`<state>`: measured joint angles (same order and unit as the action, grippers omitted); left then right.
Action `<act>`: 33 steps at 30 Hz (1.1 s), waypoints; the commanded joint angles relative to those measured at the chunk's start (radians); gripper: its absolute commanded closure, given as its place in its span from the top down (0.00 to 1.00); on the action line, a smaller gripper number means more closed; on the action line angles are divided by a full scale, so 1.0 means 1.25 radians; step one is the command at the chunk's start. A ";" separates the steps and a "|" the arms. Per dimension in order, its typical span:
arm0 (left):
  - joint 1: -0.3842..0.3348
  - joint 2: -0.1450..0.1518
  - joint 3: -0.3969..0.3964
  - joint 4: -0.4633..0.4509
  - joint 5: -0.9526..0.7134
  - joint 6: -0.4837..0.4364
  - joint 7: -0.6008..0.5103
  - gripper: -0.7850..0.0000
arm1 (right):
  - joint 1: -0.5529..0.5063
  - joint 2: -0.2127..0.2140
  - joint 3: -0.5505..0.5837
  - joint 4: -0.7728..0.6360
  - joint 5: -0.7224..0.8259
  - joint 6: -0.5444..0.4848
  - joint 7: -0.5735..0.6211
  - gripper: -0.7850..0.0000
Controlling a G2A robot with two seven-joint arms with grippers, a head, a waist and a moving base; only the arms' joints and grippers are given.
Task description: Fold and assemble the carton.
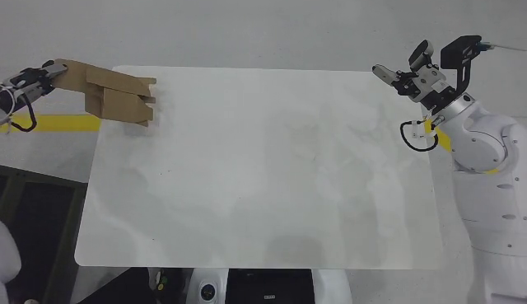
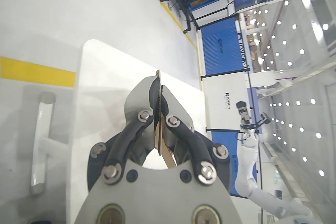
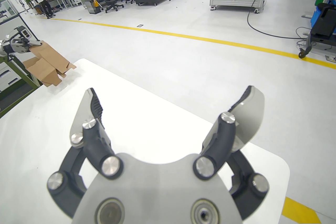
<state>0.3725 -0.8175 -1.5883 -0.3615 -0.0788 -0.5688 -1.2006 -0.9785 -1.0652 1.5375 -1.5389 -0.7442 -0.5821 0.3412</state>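
At the left hand [image 1: 51, 72]: pressed together on one flap of the carton [image 1: 115, 94], cardboard edge pinched between the pads [image 2: 153, 96].
Ahead of that hand: rest of the carton jutting out, flat panels and loose flaps, reaching over the nearest corner of the desk [image 1: 263, 180]; cannot tell whether the lowest flap touches the surface.
Right hand [image 3: 170, 93]: spread wide, holding nothing, well apart from the carton, which sits far ahead of it across the desk.
Left arm pose: hand just outside the desk's edge, turned so the cardboard stands edge-on in the pinch.
Right arm pose: raised above the desk's corner, open side aimed toward the carton.
Step in hand, likely: bringing the carton to a spot between both hands.
Doing it well: grip deep on the flap so the sheet cannot swivel; lower it onto the desk before opening; take the opposite panel with the free hand and spread along the creases.
Risk: thin cardboard bending or slipping from a one-edge grip.
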 commanded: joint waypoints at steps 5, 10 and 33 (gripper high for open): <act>-0.010 -0.040 0.049 -0.072 -0.066 0.056 0.019 0.00 | 0.000 0.000 0.000 0.000 0.000 0.000 0.000 1.00; -0.029 -0.073 0.106 -0.117 -0.095 0.103 0.046 0.00 | 0.000 0.000 0.000 0.000 0.000 0.000 0.000 1.00; -0.127 -0.205 0.365 -0.225 -0.171 0.133 0.103 0.00 | 0.000 0.000 0.000 0.000 0.000 0.000 0.000 1.00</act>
<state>0.2084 -1.0701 -1.1402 -0.6386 -0.2860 -0.4011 -1.0677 -0.9785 -1.0652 1.5375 -1.5389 -0.7442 -0.5821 0.3412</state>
